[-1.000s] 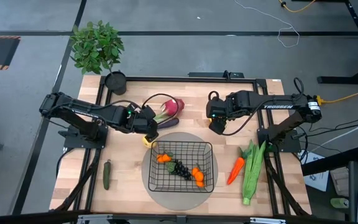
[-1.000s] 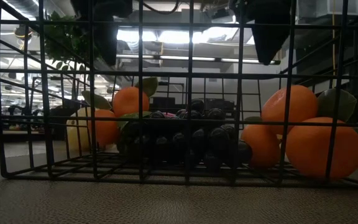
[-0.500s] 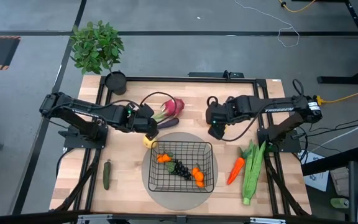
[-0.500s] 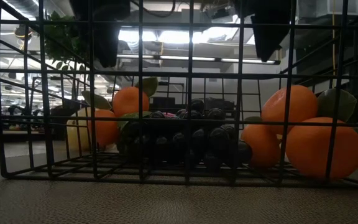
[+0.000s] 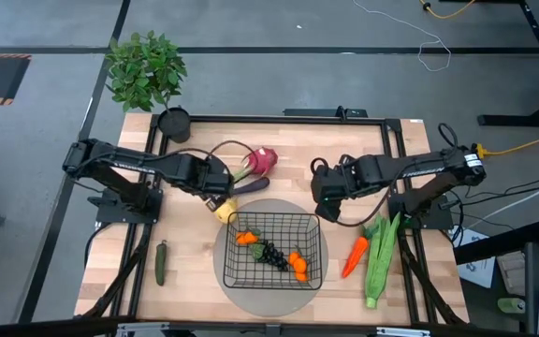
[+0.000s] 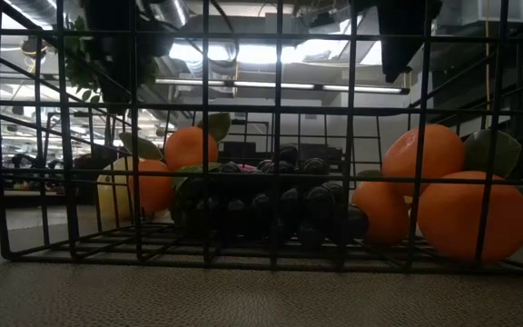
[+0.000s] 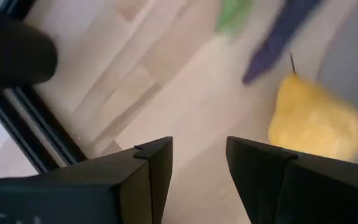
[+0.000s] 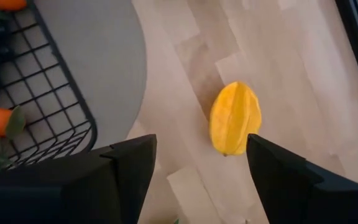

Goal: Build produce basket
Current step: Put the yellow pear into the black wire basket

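From overhead I saw the shallow black wire-mesh basket [image 5: 271, 251] sitting on a round grey mat [image 5: 241, 284] toward the six o'clock side of the pale wooden table [image 5: 190, 262]. Inside it lay small orange fruits [image 5: 298, 264] and a bunch of dark grapes [image 5: 270, 253]; the level camera showed the same orange fruits [image 6: 473, 216] and grapes [image 6: 271, 202] behind the mesh.

My left gripper [image 5: 215, 192] hovered just off the basket's ten o'clock corner. Its wrist camera showed the two dark fingers [image 7: 154, 180] set a narrow gap apart with nothing between them. A yellow pear-shaped fruit [image 7: 316, 124] lay on the wood just beside them, loose; overhead it sat at the mat's edge [image 5: 225, 212]. The slim purple eggplant [image 5: 250, 185] and the pink dragon fruit with green tips [image 5: 261, 161] rested at about twelve o'clock from the basket.

My right gripper [image 5: 328, 208] hung near the basket's two o'clock corner. Its fingers [image 8: 132, 165] stood wide apart and empty, and a ribbed yellow star-shaped fruit [image 8: 235, 118] lay on the boards beyond them, untouched.

At the basket's three o'clock lay an orange carrot [image 5: 355, 255] and a long green husk [image 5: 379, 259], side by side. A dark green cucumber [image 5: 160, 263] lay well apart at nine o'clock. A leafy green plant [image 5: 145, 68] stood off the table's far left corner, a small round black pot [image 5: 173, 123] just inside that corner.
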Available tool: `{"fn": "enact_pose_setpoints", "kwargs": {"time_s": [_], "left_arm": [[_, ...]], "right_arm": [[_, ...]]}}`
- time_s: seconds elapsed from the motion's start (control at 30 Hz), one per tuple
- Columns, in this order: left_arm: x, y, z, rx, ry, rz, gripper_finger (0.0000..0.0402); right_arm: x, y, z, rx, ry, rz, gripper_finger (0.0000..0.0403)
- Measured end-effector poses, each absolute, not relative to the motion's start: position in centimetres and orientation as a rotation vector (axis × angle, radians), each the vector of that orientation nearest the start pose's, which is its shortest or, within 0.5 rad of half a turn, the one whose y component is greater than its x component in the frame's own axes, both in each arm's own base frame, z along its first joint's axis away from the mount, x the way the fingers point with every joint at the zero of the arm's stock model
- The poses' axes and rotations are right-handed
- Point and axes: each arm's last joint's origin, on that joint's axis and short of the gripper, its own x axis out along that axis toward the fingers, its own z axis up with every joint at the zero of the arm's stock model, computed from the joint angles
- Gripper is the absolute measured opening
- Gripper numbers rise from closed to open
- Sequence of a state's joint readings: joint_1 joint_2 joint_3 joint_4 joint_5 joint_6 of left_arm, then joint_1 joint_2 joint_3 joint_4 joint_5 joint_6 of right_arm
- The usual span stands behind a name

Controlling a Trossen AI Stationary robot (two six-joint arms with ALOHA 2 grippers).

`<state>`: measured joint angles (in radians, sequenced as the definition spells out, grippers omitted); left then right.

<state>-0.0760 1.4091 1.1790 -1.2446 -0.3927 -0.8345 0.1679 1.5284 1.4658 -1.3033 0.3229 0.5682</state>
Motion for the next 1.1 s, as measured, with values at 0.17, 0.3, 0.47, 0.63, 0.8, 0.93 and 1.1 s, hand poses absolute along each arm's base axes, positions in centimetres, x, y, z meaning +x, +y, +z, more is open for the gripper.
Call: {"fn": "enact_pose_setpoints", "kwargs": {"time_s": [0.17, 0.3, 0.47, 0.63, 0.8, 0.93, 1.1], "left_arm": [[23.7, -2.2, 27.2, -0.300, 1.237, 0.759, 0.0138], [22.0, -3.8, 27.9, -0.306, 1.246, 0.789, 0.0137], [20.3, -6.1, 28.3, -0.300, 1.232, 0.810, 0.0138], [19.2, -8.5, 28.7, -0.280, 1.127, 0.785, 0.0130], [17.8, -10.2, 27.7, -0.280, 0.991, 0.762, 0.0124], [16.9, -10.0, 25.5, -0.315, 0.848, 0.767, 0.0125], [17.0, -8.9, 22.3, -0.373, 0.727, 0.712, 0.0122]], "right_arm": [[27.2, 4.6, 31.9, 0.128, 1.234, -0.465, 0.0237], [27.1, 5.4, 31.9, 0.113, 1.235, -0.443, 0.0237], [26.9, 6.3, 31.9, 0.097, 1.235, -0.418, 0.0237], [26.7, 7.0, 31.9, 0.112, 1.227, -0.418, 0.0237], [26.5, 7.6, 31.8, 0.106, 1.228, -0.406, 0.0237], [26.5, 7.6, 31.9, 0.102, 1.226, -0.405, 0.0237], [26.6, 7.4, 31.9, 0.075, 1.203, -0.439, 0.0237]]}}
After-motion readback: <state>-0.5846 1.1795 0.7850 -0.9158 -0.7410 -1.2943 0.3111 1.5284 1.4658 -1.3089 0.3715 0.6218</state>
